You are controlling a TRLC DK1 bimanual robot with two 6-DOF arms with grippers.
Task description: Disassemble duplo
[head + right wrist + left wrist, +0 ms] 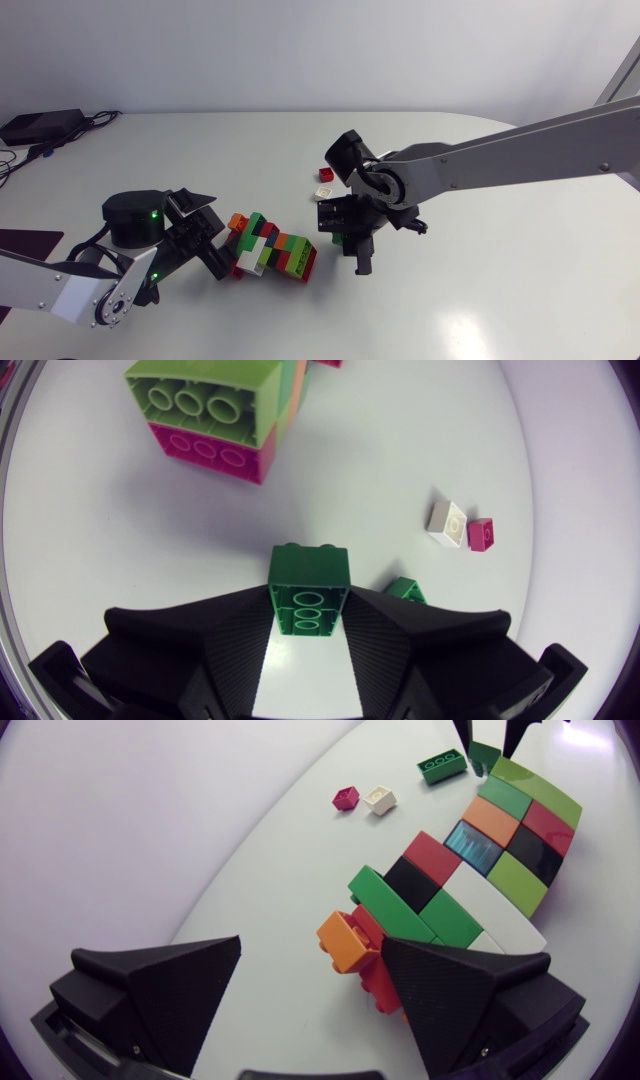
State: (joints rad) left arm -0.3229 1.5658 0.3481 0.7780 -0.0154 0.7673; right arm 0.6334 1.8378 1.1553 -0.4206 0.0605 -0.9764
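My right gripper (308, 596) is pinching a green brick (308, 572) between both fingers, studs pointing away from me, held just above the table (480, 300). The block of bricks (272, 250) that is yet to be taken apart lies ahead of this gripper and a little to one side, apart from it, with its lime and pink end turned towards me. From above, the block's long axis runs slantwise across the table, from my left arm towards my right one. My left gripper (310, 958) is spread wide at the other end: one finger sits against the block's flank, the other stands well off on bare table, and an orange brick (345, 940) juts into the gap between them. So the left arm is plainly the nearer one, while my right must first be rid of what it carries. A loose green brick (405, 591) lies just beside my right finger, and a white brick (447, 523) and a red brick (481, 533) sit close together farther out. I judge the next thing is to set my brick down by them, clear of the block
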